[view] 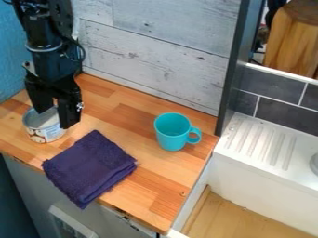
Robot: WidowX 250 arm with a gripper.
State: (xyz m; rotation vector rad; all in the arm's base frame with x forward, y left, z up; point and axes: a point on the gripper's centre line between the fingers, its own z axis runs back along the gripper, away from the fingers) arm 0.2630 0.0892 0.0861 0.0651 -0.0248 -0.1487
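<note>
On the wooden counter (160, 183) lies a purple cloth (90, 167). The black gripper (56, 119) has its fingers clearly apart, with no firm grip visible. The can (41, 134) stands beneath; passing over it toward the cloth seems the present step, and the next move calls for precise finger placement

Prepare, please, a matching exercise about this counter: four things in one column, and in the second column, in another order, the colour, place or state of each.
Things
1. Mug
2. Can
3. Folded cloth
4. Gripper

Descriptions
A. Dark purple, partly over the counter's front edge
B. Black, jaws apart and pointing down
C. Turquoise, handle toward the right of the picture
D. Round, with a printed label

Right pairs: 1-C, 2-D, 3-A, 4-B
</note>
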